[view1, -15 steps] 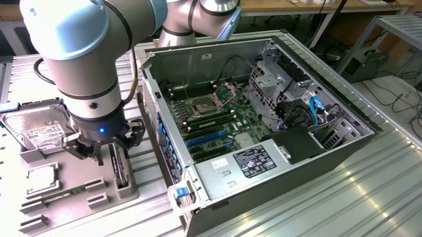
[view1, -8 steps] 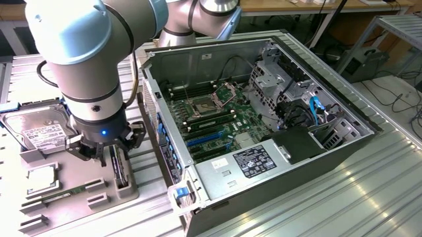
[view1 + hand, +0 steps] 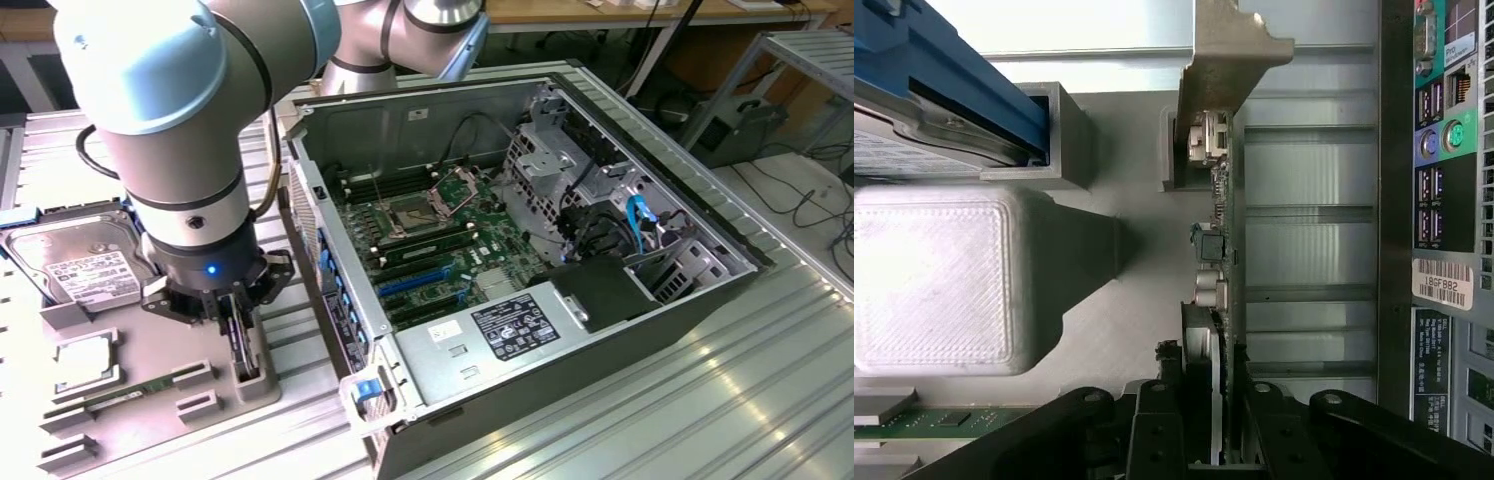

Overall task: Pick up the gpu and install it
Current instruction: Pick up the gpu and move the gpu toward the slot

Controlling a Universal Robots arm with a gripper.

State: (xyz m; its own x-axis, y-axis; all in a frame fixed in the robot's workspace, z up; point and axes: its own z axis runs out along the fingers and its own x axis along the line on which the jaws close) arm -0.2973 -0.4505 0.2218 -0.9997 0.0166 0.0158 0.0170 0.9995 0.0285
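the gripper [image 3: 230, 320] is low over the grey holder plate [image 3: 160, 340], at the plate's edge beside the open computer case [image 3: 654, 150]. the gpu [image 3: 244, 352] stands there upright on its long edge in a slot block of the plate. in the wrist view the gpu [image 3: 1216, 200] is seen edge-on, with its silver bracket [image 3: 1229, 60] at the end far from the gripper [image 3: 1211, 395]. the jaws stand one on each side of the card, very close to it, but i cannot tell if they already press on it. the hard drive [image 3: 74, 262] lies at the plate's far corner on the exterior view's left. the processor [image 3: 87, 358] and the green memory stick [image 3: 134, 390] lie near the plate's near edge. inside the case the motherboard [image 3: 427, 230] is uncovered.
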